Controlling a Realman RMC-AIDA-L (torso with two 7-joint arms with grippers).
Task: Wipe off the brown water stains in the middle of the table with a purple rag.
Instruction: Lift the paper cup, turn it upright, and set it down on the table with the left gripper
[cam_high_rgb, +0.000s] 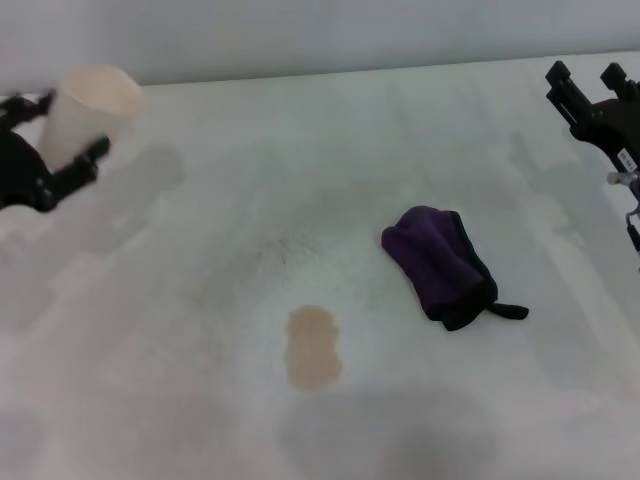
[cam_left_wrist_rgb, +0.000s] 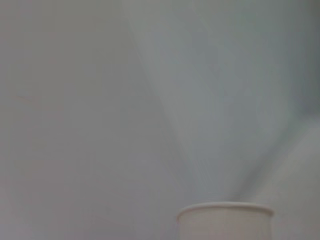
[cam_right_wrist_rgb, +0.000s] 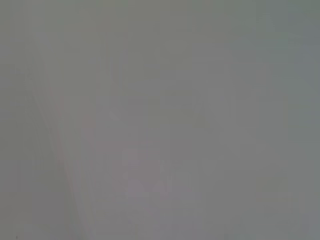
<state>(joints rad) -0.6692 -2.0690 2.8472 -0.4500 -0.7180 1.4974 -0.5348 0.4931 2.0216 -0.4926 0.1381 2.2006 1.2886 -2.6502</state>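
Table (cam_high_rgb: 400, 140): showing matte white with faint grey smudges. Brown water stains (cam_high_rgb: 313, 347): showing light tan-brown. Purple rag (cam_high_rgb: 440, 262): showing dark purple, black edging and strap. Paper cup (cam_high_rgb: 88, 112): showing white. Left gripper (cam_high_rgb: 50, 150), right gripper (cam_high_rgb: 588, 85): showing black.

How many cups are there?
1. The white paper cup is held by the left gripper at the table's far left; no others show, and nothing large enough to hide one.
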